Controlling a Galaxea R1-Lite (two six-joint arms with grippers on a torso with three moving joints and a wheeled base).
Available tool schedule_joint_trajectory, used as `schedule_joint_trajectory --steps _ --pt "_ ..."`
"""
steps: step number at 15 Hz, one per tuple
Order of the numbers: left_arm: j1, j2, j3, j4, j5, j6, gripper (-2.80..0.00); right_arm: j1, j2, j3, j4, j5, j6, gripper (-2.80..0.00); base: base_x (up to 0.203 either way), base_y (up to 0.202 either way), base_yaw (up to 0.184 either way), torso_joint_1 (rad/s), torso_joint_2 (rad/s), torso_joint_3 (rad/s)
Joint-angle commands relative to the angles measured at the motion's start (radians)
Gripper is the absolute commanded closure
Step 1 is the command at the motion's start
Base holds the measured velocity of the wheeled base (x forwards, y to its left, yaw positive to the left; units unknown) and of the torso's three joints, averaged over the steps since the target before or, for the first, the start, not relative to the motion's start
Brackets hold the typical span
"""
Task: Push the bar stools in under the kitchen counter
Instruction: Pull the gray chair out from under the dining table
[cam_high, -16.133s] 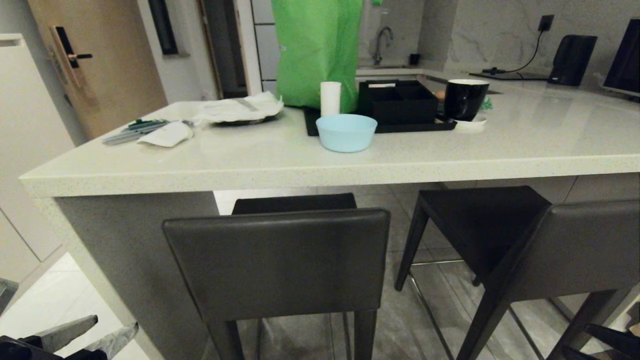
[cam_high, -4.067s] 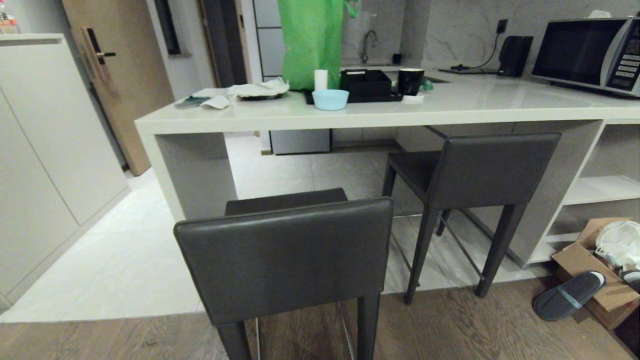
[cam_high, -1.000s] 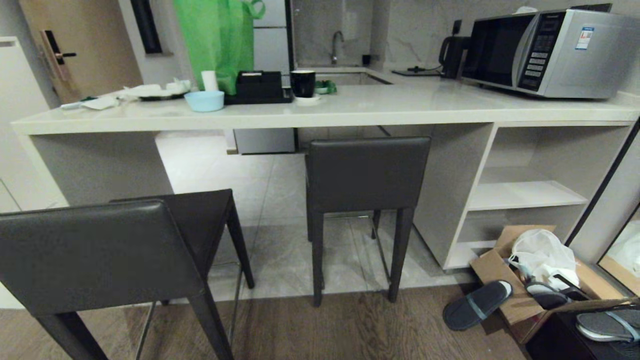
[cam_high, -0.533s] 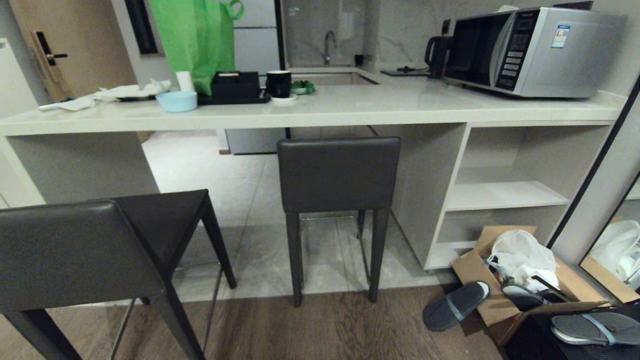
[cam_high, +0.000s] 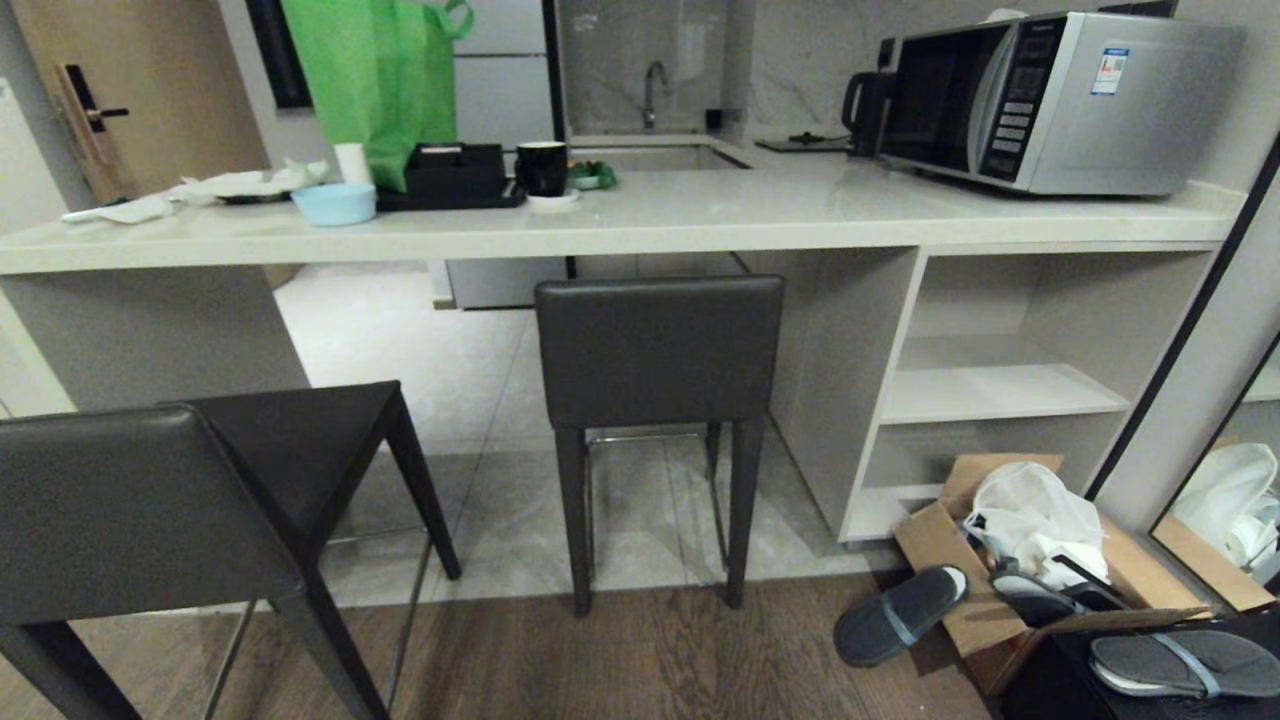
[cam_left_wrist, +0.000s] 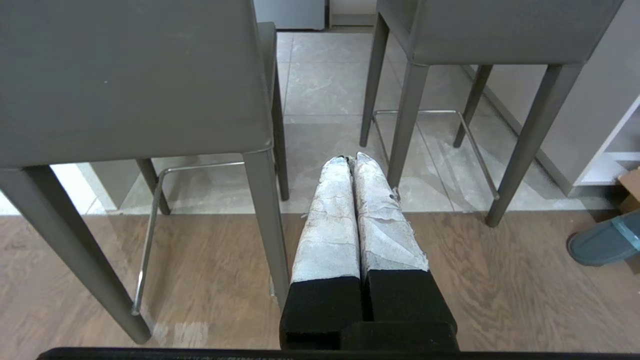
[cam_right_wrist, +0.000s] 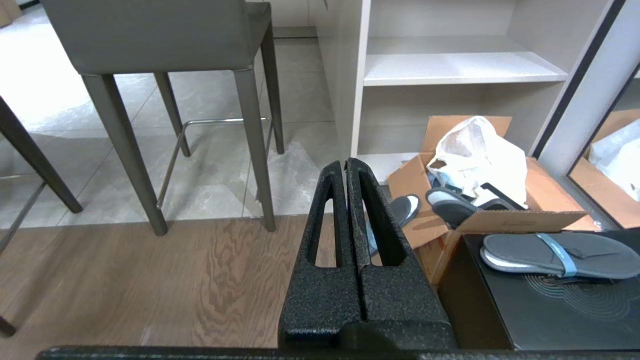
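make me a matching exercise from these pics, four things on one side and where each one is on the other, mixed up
Things:
1. microwave
2. light blue bowl
3. near bar stool
4. cardboard box

Places:
A. on the floor beside the open shelving
B. out on the wooden floor, clear of the counter
C. on the counter's right end
D. on the counter's left part, in front of the green bag

Pairs: 1-C, 2-D, 3-B, 4-A
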Motion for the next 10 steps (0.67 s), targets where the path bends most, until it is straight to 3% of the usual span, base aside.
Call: schedule_joint_trajectory --steps 1,5,10 --pt "0.0 0.0 0.0 0.001 0.0 0.0 0.0 0.0 0.001 0.0 0.0 0.0 0.0 0.0 0.0 0.0 0.0 0.0 0.0 0.0" --pt "0.0 0.0 0.0 0.001 0.0 0.0 0.0 0.0 0.001 0.0 0.0 0.0 0.0 0.0 0.028 0.0 0.001 0.0 0.0 0.002" --pt "0.0 0.0 0.0 0.001 0.0 0.0 0.0 0.0 0.001 0.0 0.0 0.0 0.0 0.0 0.193 0.0 -0.001 0.003 0.0 -0.001"
